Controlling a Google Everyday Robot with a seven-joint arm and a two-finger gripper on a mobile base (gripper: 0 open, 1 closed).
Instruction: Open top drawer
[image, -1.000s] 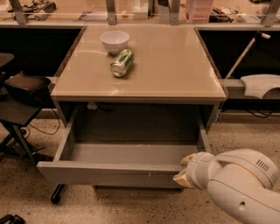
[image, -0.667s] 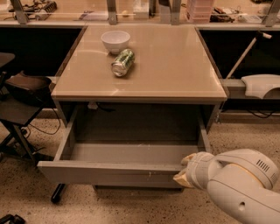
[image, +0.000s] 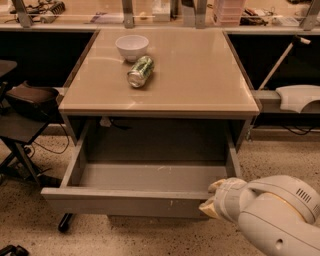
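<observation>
The gripper (image: 210, 204) sits low in the camera view, at the right end of the top drawer's (image: 125, 202) front panel, pressed against or just beside that panel's upper edge. It is shut, but whether it has hold of the panel cannot be told: its tip is a pale lump just beyond its own wrist. Behind it the arm (image: 280, 220), a rounded white shell, fills the lower right corner.

The top drawer stands pulled well out from under the table (image: 200, 85), its plain grey box showing with a few small whitish marks on the floor of it. The front panel runs across the lower part of the view, slightly skewed, its left end nearer the camera's left edge. Below its left corner a dark castor (image: 64, 223) rests on the speckled floor (image: 150, 237).

On the beige table top, towards the back left, stands a white bowl (image: 132, 46); just in front of it a green can (image: 140, 71) lies on its side, close to the bowl. A dark cable (image: 116, 125) hangs beneath the table top at the back of the drawer bay. A dark chair (image: 27, 100) stands to the left of the table, and a white moulded part (image: 300, 97) lies to the right
</observation>
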